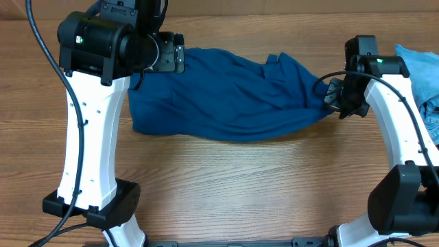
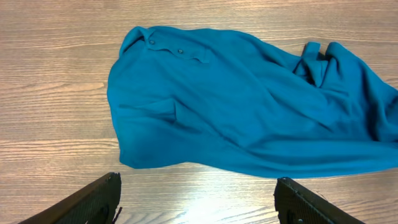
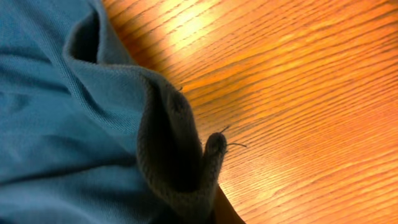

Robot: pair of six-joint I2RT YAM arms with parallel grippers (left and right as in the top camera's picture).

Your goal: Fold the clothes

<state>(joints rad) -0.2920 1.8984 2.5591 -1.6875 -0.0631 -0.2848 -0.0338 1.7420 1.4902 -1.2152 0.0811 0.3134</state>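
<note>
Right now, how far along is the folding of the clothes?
Done: nothing; the blue shirt lies rumpled. In hand: the right end effector pinches its edge; the left end effector hangs open nearby. Left: every fold, plus the lighter garment farther right.

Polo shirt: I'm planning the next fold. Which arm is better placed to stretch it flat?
Probably right: the right end effector is shut on one end of the polo shirt; the left end effector hangs open above, holding nothing.

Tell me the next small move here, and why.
Probably lower the left gripper onto the nearest edge of the shirt and close. It hangs open above the bunched fabric, holding nothing, while the right gripper is shut on the opposite end.
</note>
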